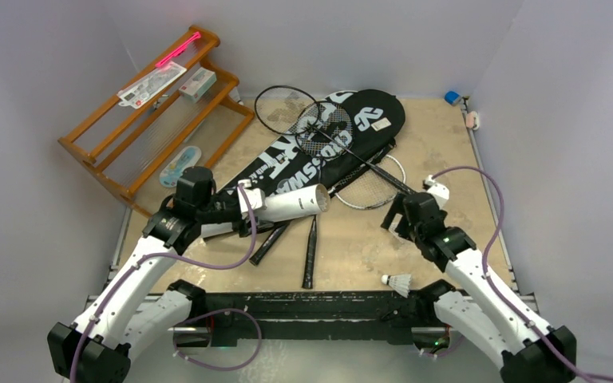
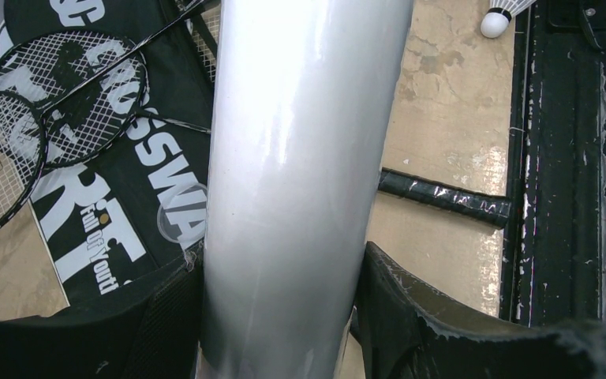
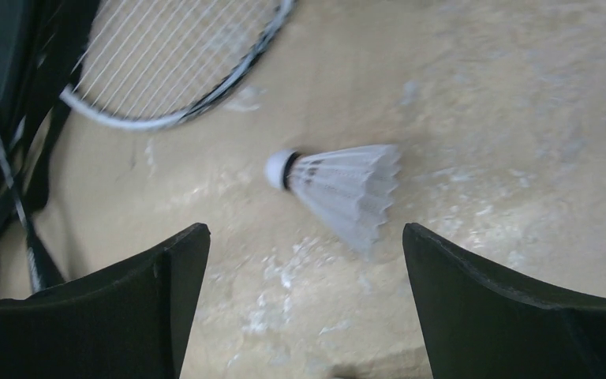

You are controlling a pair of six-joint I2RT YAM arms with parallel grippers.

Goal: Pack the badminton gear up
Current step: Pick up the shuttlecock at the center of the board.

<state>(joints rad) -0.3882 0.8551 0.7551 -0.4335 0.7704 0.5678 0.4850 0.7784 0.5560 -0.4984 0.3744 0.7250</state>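
Note:
My left gripper [image 1: 242, 205] [image 2: 280, 260] is shut on the long white tube [image 1: 286, 205] [image 2: 300, 150] and holds it above the table, open end to the right. One black cover lies behind it with thin-framed rackets [image 1: 319, 128] [image 2: 63, 99] on top. Black handles [image 1: 311, 251] [image 2: 446, 197] reach toward the front. My right gripper [image 1: 399, 212] [image 3: 304, 237] stands open over the table. A white shuttlecock [image 3: 339, 188] lies just ahead of its fingers, beside a white-framed racket head [image 3: 166, 71]. Another shuttlecock [image 1: 397, 282] [image 2: 501, 16] lies near the front edge.
An orange-brown wooden rack [image 1: 104, 132] with small packets [image 1: 152, 84] and a pink stick [image 1: 177, 49] stands at the back left. A small blue object [image 1: 452, 97] sits in the back right corner. A black rail [image 1: 311, 307] runs along the near edge. Walls close in all round.

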